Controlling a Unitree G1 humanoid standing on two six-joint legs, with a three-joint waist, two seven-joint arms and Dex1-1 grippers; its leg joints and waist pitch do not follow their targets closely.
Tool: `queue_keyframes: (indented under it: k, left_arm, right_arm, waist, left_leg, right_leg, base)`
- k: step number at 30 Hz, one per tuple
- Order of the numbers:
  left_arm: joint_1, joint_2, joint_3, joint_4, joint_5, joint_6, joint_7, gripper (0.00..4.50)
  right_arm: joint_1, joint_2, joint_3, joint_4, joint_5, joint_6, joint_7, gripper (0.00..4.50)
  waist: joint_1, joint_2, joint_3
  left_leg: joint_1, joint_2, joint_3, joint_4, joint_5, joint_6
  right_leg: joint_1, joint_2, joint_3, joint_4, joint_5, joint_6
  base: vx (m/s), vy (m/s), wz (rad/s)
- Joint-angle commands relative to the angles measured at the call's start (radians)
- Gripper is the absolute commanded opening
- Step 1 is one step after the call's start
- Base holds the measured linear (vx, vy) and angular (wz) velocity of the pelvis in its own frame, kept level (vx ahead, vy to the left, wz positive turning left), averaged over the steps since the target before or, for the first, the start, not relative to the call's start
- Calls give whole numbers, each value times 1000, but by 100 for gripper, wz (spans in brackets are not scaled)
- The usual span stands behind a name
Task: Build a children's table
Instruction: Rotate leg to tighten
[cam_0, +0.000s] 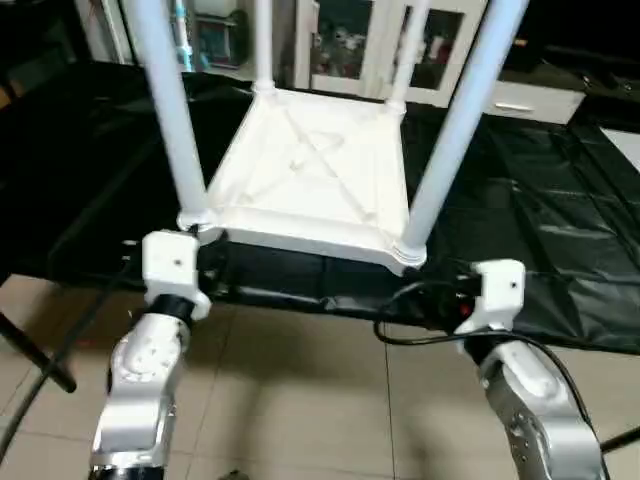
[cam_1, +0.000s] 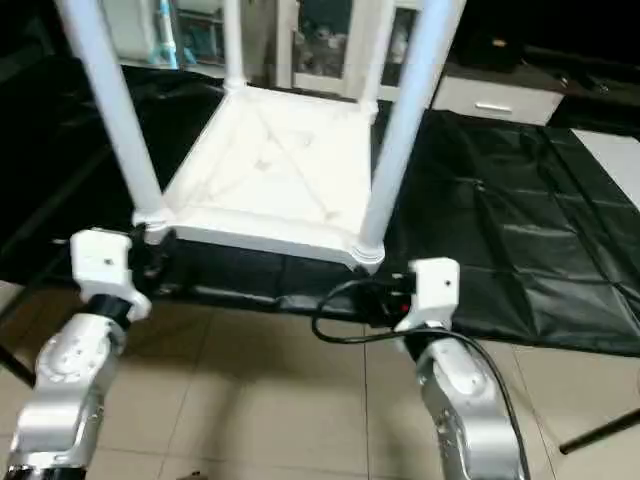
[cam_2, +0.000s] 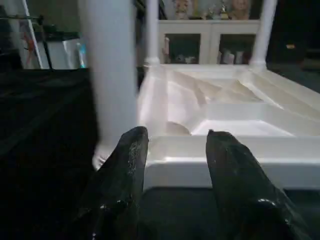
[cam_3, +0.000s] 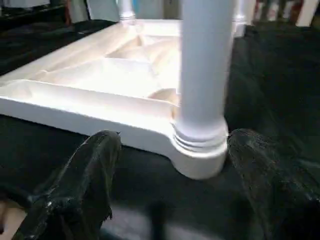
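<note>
The children's table lies upside down on a black cloth. Its white ribbed top faces up, and legs stand in the corner sockets: near-left leg, near-right leg, and two far legs. My left gripper is open just in front of the near edge, beside the near-left leg, with nothing between its fingers. My right gripper is open at the near-right corner. That corner's socket and leg stand just ahead of its fingertips; whether the fingers touch it I cannot tell.
The black cloth covers the low work surface and ends just ahead of my wrists over a tiled floor. A black cable loops by my right wrist. A glass-fronted cabinet stands behind. A dark stand leg crosses the floor at left.
</note>
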Motion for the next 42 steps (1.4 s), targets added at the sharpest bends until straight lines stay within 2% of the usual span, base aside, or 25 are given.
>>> queue_keyframes:
  k: [1, 2, 3, 4, 5, 6, 7, 8, 9, 10, 11, 12, 13, 14, 15, 16, 17, 18, 19, 21, 23, 24, 25, 27, 42]
  left_arm:
    - [-22, -1, -16, -21, -3, 9, -8, 209]
    - [-24, 4, -24, -26, -11, 16, -18, 209]
    - [-24, 4, -25, -26, -13, 18, -20, 209]
    - [-24, 4, -26, -27, -21, 23, -25, 209]
    - [-20, 1, -28, -30, -33, 30, -35, 209]
    - [-16, 0, -30, -32, -27, 27, -29, 209]
    - [-12, -5, -30, -34, -21, 24, -16, 209]
    - [-11, -5, -30, -34, -21, 25, -16, 209]
    - [-7, -4, -31, -37, -23, 27, -18, 209]
    - [0, -6, -29, -41, -36, 39, -23, 209]
    - [2, -8, -26, -41, -47, 44, -25, 209]
    - [2, -8, -25, -41, -49, 45, -25, 209]
    - [8, -11, -18, -46, -73, 36, -37, 239]
    - [13, -12, -7, -51, -101, 35, -50, 245]
    - [21, -8, 2, -61, -134, 34, -75, 245]
    - [22, -6, 3, -64, -142, 34, -84, 245]
    - [23, -5, 3, -66, -147, 35, -90, 265]
    - [23, 2, 14, -68, -145, 39, -85, 289]
    - [23, 2, 14, -68, -145, 39, -85, 289]
    - [19, -1, 26, -66, -150, 41, -77, 297]
    - [15, 1, 27, -67, -167, 46, -90, 325]
    - [13, 3, 22, -70, -177, 51, -98, 325]
    - [8, 5, 13, -76, -194, 59, -110, 333]
    - [-2, 6, 6, -74, -202, 63, -119, 343]
    - [-223, 28, -14, 145, -204, 61, -167, 437]
  right_arm:
    - [-12, -7, -6, 5, -12, -4, -9, 376]
    - [-13, -3, -10, 3, -12, -11, -12, 376]
    - [-12, -2, -10, 2, -11, -12, -12, 376]
    - [-10, 1, -12, -1, -8, -14, -13, 376]
    - [-3, 9, -24, -8, 9, -17, -11, 376]
    - [7, 11, -26, -13, 11, -32, -9, 376]
    - [25, 11, -26, -20, 9, -67, -5, 376]
    - [28, 11, -26, -21, 9, -71, -3, 376]
    - [37, 12, -26, -24, 10, -90, 3, 376]
    - [52, 11, -25, -27, 9, -128, 13, 376]
    - [57, 10, -25, -27, 6, -145, 17, 376]
    - [58, 10, -24, -27, 5, -149, 18, 376]
    - [67, 9, -26, -28, 10, -169, 30, 376]
    - [75, 8, -28, -28, 6, -193, 36, 376]
    - [83, 11, -31, -27, 12, -210, 48, 376]
    - [85, 14, -32, -26, 18, -210, 52, 376]
    - [86, 15, -32, -25, 22, -210, 55, 376]
    - [107, 20, -25, -31, 45, -225, 83, 393]
    - [107, 20, -25, -31, 45, -225, 83, 393]
    - [123, 15, -14, -31, 39, -256, 90, 411]
    - [130, 18, -11, -27, 37, -283, 92, 424]
    - [132, 20, -12, -25, 34, -296, 91, 424]
    - [134, 23, -16, -22, 22, -324, 82, 439]
    - [134, 29, -22, -22, 16, -343, 72, 447]
    - [101, 28, -10, -20, 25, -295, 71, 450]
  waist:
    - [6, 19, -28]
    - [26, 26, -34]
    - [18, 15, -40]
    - [10, 40, -48]
    - [2, 31, -47]
    - [-15, 45, -57]
    - [-55, 31, -74]
    - [-55, 28, -72]
    - [-60, 16, -69]
    - [-59, -6, -70]
    - [-52, -33, -74]
    - [-10, -66, -57]
    - [8, -71, -69]
    - [16, -73, -80]
    - [22, -67, -79]
    - [18, -31, -82]
    - [11, 13, -87]
    - [1, 26, -88]
    - [-7, 21, -82]
    - [-4, 19, -68]
    - [5, 13, -43]
    - [8, 14, -37]
    - [6, 13, -37]
    - [6, 14, -38]
    - [-7, -1, -66]
  left_leg:
    - [-21, 20, -17, -89, -596, 72]
    - [-53, 1, -5, -60, -421, 134]
    - [-68, 2, -4, -36, -287, 172]
    - [8, 26, 10, -55, -283, 124]
    - [24, 37, 2, -73, -292, 110]
    - [91, 76, -50, -105, -342, 129]
    - [193, 139, -157, -90, -281, 331]
    - [191, 144, -169, -80, -222, 419]
    - [170, 130, -154, -56, -10, 536]
    - [131, 59, -107, -23, 160, 519]
    - [83, -7, -57, 20, 192, 449]
    - [-19, -102, -4, 96, 66, 325]
    - [-57, -80, -27, 139, 27, 254]
    - [-91, -39, -52, 121, 122, 139]
    - [-96, -35, -52, 95, 166, 100]
    - [-96, -29, -39, 51, 232, 51]
    - [-67, -2, -40, 42, 311, 43]
    - [-40, 24, -52, 54, 388, 16]
    - [-38, 30, -56, 47, 383, 9]
    - [-33, 32, -45, 27, 208, -15]
    - [-36, 41, -27, -16, -186, -33]
    - [-23, 45, -17, -30, -314, -32]
    - [-21, 46, -16, -36, -340, -27]
    - [-27, 49, -10, -46, -337, -17]
    - [-50, 35, 1, -12, 6, 45]
  right_leg:
    - [57, -85, 6, -129, -608, -57]
    - [101, -137, -3, -163, -671, -17]
    - [126, -152, -17, -181, -686, -21]
    - [85, -115, -5, -173, -636, -44]
    - [78, -81, -19, -151, -525, -72]
    - [35, -27, -38, -75, -307, -97]
    - [-88, -30, -25, 65, -135, -25]
    - [-113, -39, -14, 96, -121, 15]
    - [-160, -62, 11, 116, -37, 43]
    - [-153, -77, 43, 57, 85, 14]
    - [-111, -93, 74, 7, 194, 5]
    - [-9, -164, 189, -49, 280, -49]
    - [29, -212, 236, -40, 461, -146]
    - [66, -187, 208, 43, 1070, -233]
    - [59, -151, 178, 69, 1312, -219]
    - [32, -80, 127, 88, 1391, -176]
    - [-12, -43, 85, 91, 1125, -144]
    - [-44, -25, 64, 84, 787, -143]
    - [-48, -28, 63, 71, 648, -144]
    - [-46, -51, 69, 28, 375, -148]
    - [-37, -78, 87, -5, 64, -141]
    - [-45, -83, 90, -23, -90, -134]
    - [-45, -86, 91, -28, -137, -129]
    - [-47, -91, 96, -39, -190, -104]
    - [-38, -76, 83, 1, 270, -129]
  base:
    - [67, 72, 11]
    - [103, 83, 37]
    - [103, 83, 37]
    - [115, 75, 35]
    - [161, 62, 19]
    - [161, 62, 19]
    - [214, 35, 6]
    - [209, -18, -4]
    - [209, -18, -4]
    - [134, -55, -8]
    - [0, 0, 0]
    - [0, 0, 0]
    - [58, 3, 34]
    - [74, 10, 17]
    - [74, 10, 17]
    - [0, 0, 0]
    - [0, 0, 0]
    - [0, 0, 0]
    - [0, 0, 0]
    - [0, 0, 0]
    - [-73, 24, 11]
    - [-81, 19, 11]
    - [-74, 11, 6]
    - [-59, 7, 0]
    - [0, 0, 0]
